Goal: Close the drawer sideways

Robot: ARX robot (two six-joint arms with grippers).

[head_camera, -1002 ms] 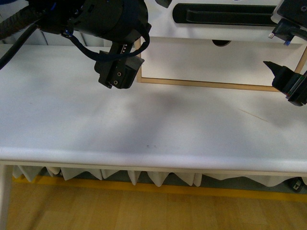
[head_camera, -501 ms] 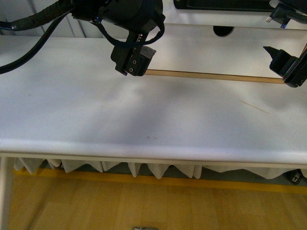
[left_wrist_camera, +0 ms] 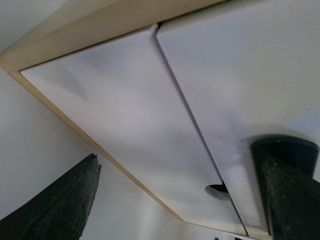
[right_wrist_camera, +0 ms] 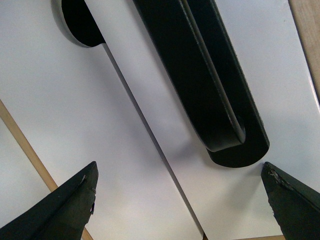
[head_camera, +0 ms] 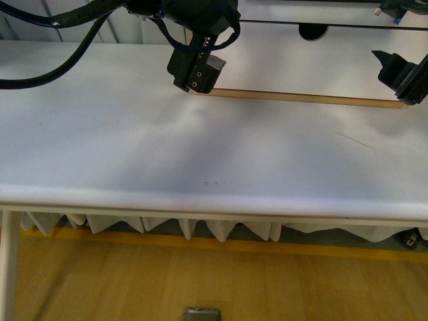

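The drawer's white front point(right_wrist_camera: 260, 60) with its long black bar handle point(right_wrist_camera: 200, 75) fills the right wrist view. A dark semicircular notch point(right_wrist_camera: 80, 25) sits at the seam with the plain white front point(right_wrist_camera: 75, 110). In the front view only a strip of the drawer point(head_camera: 287, 12) and the notch point(head_camera: 313, 31) show; the handle is cut off. My right gripper point(right_wrist_camera: 177, 207) is open, close to the handle's end, and shows at the right edge of the front view point(head_camera: 401, 77). My left gripper point(head_camera: 197, 70) is open at the cabinet's left corner, and its wrist view point(left_wrist_camera: 175, 200) faces both fronts.
The light wood cabinet frame point(head_camera: 301, 98) lies on the white table point(head_camera: 134, 147) at the back. The plain white front point(head_camera: 301, 63) lies between frame and drawer. The table's front edge point(head_camera: 200, 210) is near the camera, with wooden floor below.
My left gripper has moved right and farther back to the cabinet's left corner. The cabinet sits higher in the front view, and the black handle has left it. The right gripper shifted slightly.
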